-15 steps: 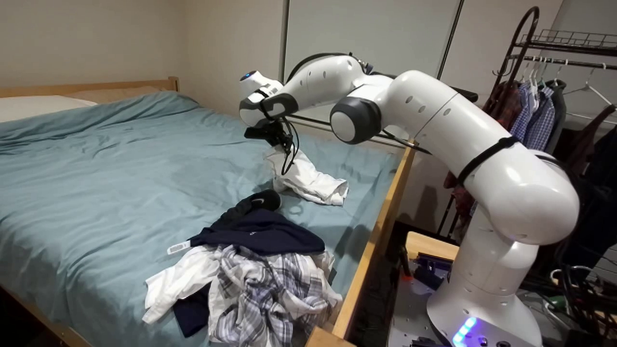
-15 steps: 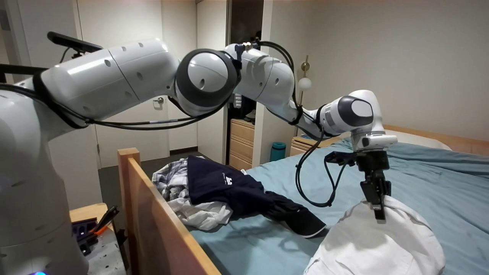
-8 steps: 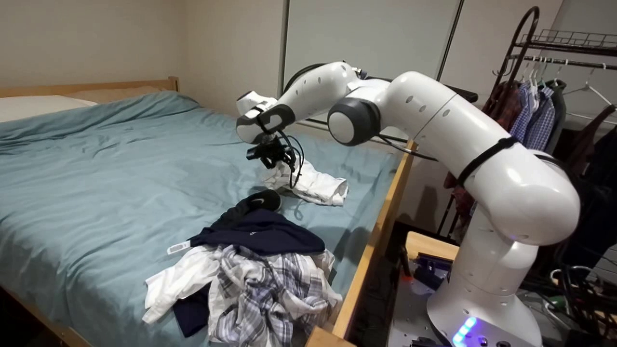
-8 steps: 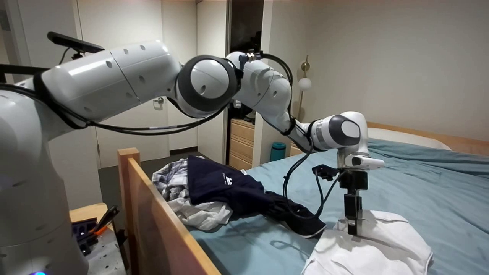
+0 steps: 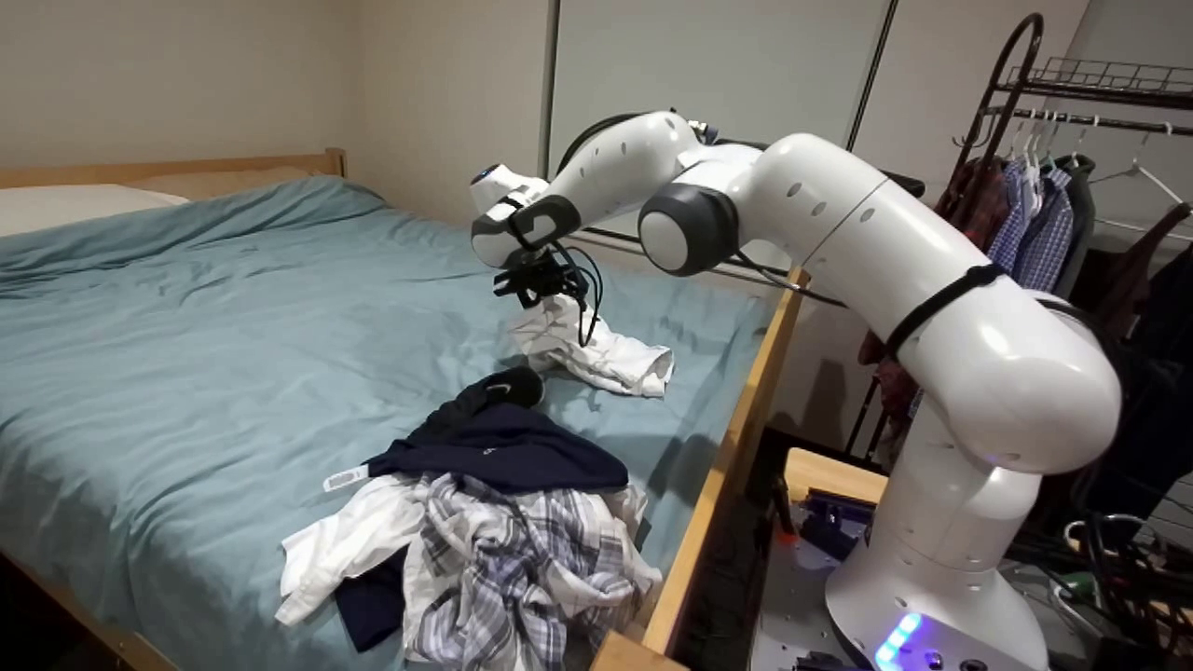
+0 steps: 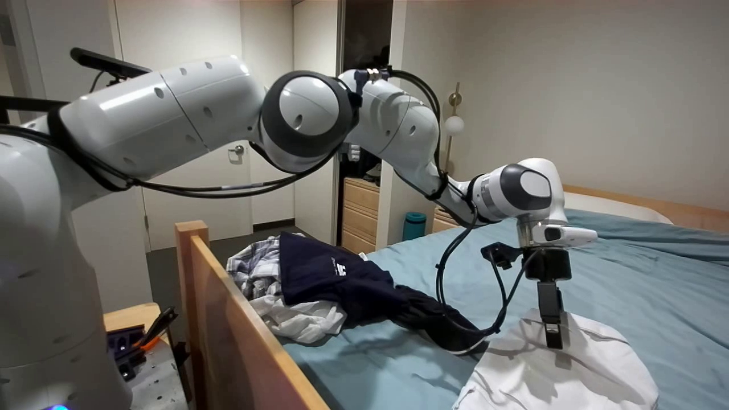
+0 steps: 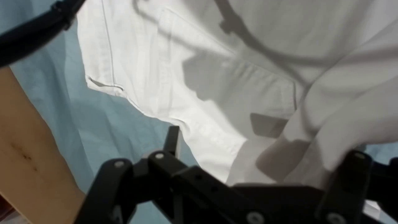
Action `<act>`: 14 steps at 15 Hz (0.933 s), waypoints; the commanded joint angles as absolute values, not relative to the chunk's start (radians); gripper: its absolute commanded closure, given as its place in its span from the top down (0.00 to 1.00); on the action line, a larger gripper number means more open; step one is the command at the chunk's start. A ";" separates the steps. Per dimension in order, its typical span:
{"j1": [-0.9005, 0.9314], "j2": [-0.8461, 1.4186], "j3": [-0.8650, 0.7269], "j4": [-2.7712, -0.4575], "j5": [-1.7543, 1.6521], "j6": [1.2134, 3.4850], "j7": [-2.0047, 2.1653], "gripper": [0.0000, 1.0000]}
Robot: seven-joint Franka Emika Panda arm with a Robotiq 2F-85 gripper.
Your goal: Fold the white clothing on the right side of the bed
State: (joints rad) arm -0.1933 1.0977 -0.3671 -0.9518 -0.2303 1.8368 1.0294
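Observation:
The white clothing [image 5: 610,359] lies on the blue bed [image 5: 280,373], near the wooden side rail, in both exterior views. In the wrist view the white clothing [image 7: 199,74] shows a stitched pocket, with a raised fold rising at the right. My gripper [image 6: 553,340] points down over it in an exterior view. Seen from the wrist, the gripper [image 7: 264,143] has its jaws spread wide. Its left finger [image 7: 172,141] stands at the cloth's edge, apart from the fold. The right fingertip is partly hidden by the raised cloth; nothing is pinched between them.
A navy garment [image 6: 336,273] tops a pile with a plaid shirt [image 5: 503,559] and more white cloth [image 5: 359,536]. A black piece [image 6: 444,324] reaches from the pile toward the white clothing. The wooden rail [image 6: 256,330] separates bed and robot base. A clothes rack [image 5: 1100,121] stands behind.
My gripper came down with the raised part of the white clothing, let go of it and opened, then rose a little. The cloth now sits lower and flatter. The pile has not moved.

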 commanded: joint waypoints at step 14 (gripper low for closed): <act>-0.206 1.062 -0.408 -1.030 -0.211 1.979 1.209 0.39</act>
State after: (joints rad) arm -0.1944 1.0972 -0.4157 -0.9635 -0.2273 1.9610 1.2100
